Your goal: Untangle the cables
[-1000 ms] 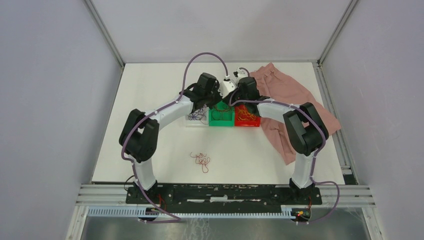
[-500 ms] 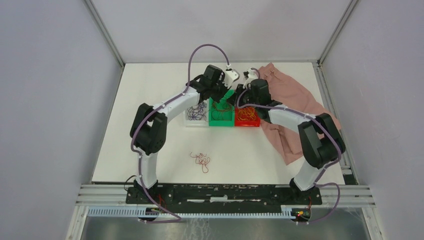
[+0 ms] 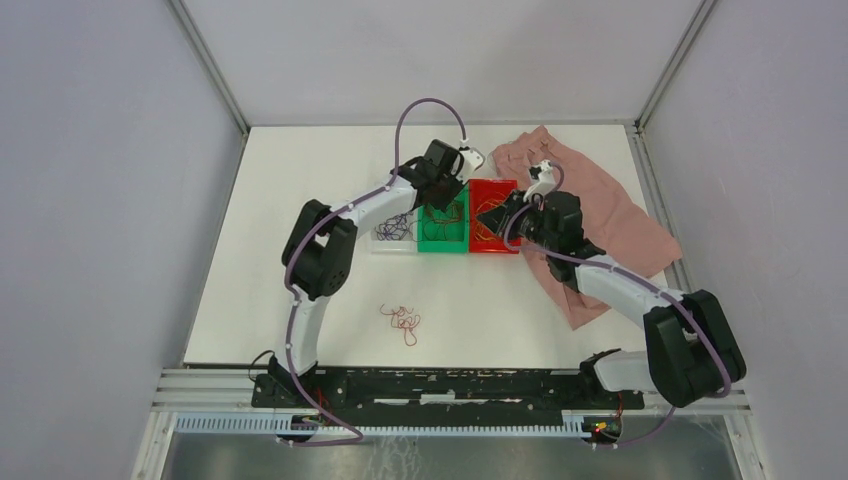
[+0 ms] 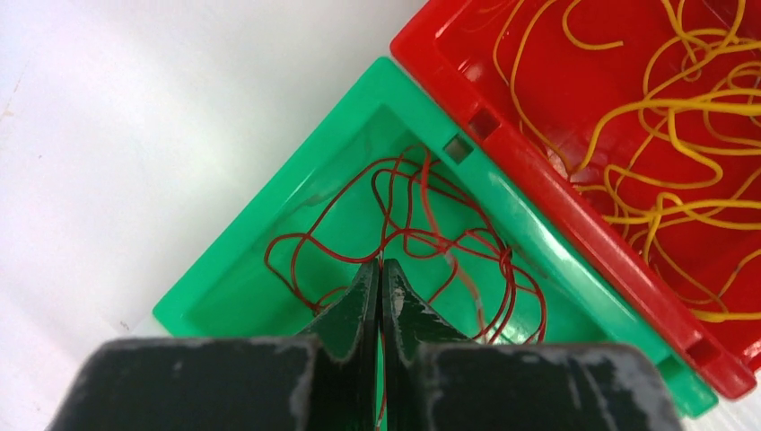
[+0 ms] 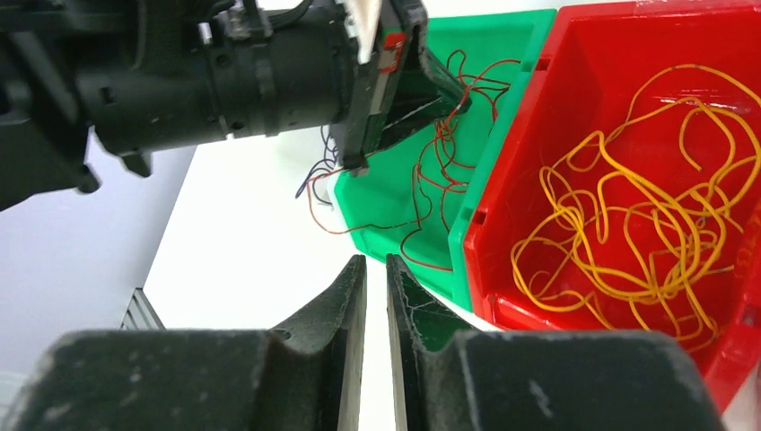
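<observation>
Thin red curly wires [image 4: 404, 238] lie in the green plastic bin [image 4: 296, 164]. Orange-yellow curly wires [image 4: 664, 117] are in the red plastic bin [image 4: 529, 177] touching it, and dark purple wires [image 3: 395, 227] are on the green bin's other side. L hand [image 4: 379, 269] hangs over the green bin, fingers pressed together, tips right over the red strands; can't tell if one is nipped. R hand [image 5: 375, 265] sits near the green/red bin wall, fingers barely parted, nothing btwn them. Unsorted: a small loose reddish wire tangle [image 3: 403, 322] on the white bench [image 3: 300, 200], well apart from both hands, toward the near edge. It's on the half of the L arm [image 3: 318, 255], so that arm is prob. nearer, but the R hand looks like the free one.
</observation>
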You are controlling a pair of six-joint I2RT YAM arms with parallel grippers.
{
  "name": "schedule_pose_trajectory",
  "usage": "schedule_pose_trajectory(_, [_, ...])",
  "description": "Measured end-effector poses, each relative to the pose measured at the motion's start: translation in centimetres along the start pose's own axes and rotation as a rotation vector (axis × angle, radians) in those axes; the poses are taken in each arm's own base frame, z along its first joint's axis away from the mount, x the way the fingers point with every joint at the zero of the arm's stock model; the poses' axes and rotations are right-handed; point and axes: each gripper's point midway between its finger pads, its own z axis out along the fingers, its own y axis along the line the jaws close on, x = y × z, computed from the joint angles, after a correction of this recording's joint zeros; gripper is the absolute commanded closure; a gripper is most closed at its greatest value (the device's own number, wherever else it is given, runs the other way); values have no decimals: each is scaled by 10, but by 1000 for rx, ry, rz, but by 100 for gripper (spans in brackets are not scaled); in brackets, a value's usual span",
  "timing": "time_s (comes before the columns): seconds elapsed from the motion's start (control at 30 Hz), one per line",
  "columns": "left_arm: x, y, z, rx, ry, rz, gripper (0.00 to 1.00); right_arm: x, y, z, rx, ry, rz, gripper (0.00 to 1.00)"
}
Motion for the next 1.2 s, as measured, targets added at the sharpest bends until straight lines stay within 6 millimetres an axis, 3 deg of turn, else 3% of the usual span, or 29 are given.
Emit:
schedule_pose_trajectory(0.2, [3, 1, 13, -22, 18, -3, 94, 0, 1, -24, -15, -61, 11, 82])
schedule_pose_trajectory(0.37, [17, 0, 26, -33, 56, -1, 90, -1, 0, -34, -20, -87, 13, 82])
schedule_pose_trajectory(0.53, [15, 0, 26, -28, 61, -2, 70, -4, 6, -35, -48, -98, -4, 79])
schedule_pose_trajectory(0.67, [-1, 0, 21, -12, 30, -3, 44, -1, 15, -34, -81, -95, -41, 77])
schedule_pose_trajectory(0.97, [8, -1, 13, 19, 76, -6, 33, 13, 18, -27, -97, -58, -76, 77])
schedule_pose_trajectory(1.2, [-3, 14, -7, -8, 52, 2, 9, 19, 21, -23, -105, -38, -105, 75])
